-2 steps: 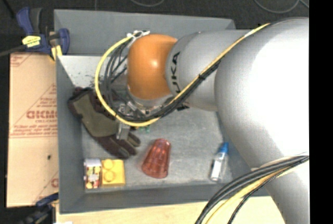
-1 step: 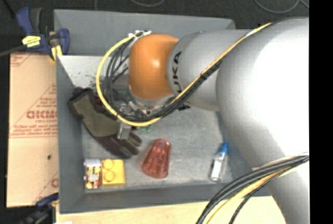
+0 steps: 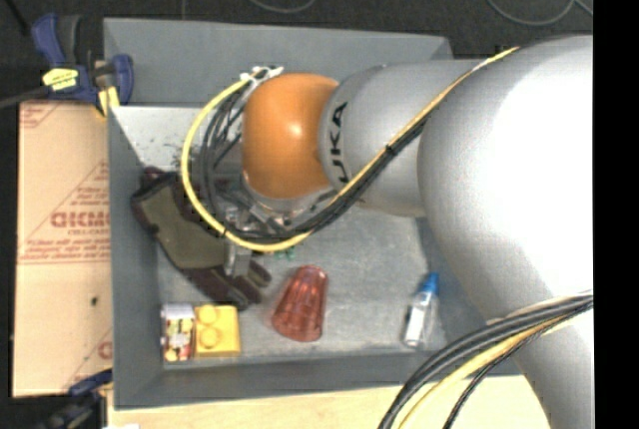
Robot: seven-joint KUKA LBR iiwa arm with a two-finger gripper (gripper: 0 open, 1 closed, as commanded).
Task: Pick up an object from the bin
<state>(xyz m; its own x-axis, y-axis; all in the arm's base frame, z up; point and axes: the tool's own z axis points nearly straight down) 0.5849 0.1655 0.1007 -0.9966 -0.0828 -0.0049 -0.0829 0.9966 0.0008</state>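
The arm (image 3: 399,148) reaches in from the right, its orange cover (image 3: 285,133) above the middle of the grey bin (image 3: 300,43); the jaws hang low over the dark lower end of a soft olive-and-brown item (image 3: 175,222) in the bin's left half; whether they are spread or pressed together cannot be told. 4 other things lie along the near wall: a yellow block (image 3: 218,329) touching a small printed pack (image 3: 177,332); a red ribbed cup (image 3: 302,304) just beside the jaws; a blue-capped bottle (image 3: 420,312) well apart at the right
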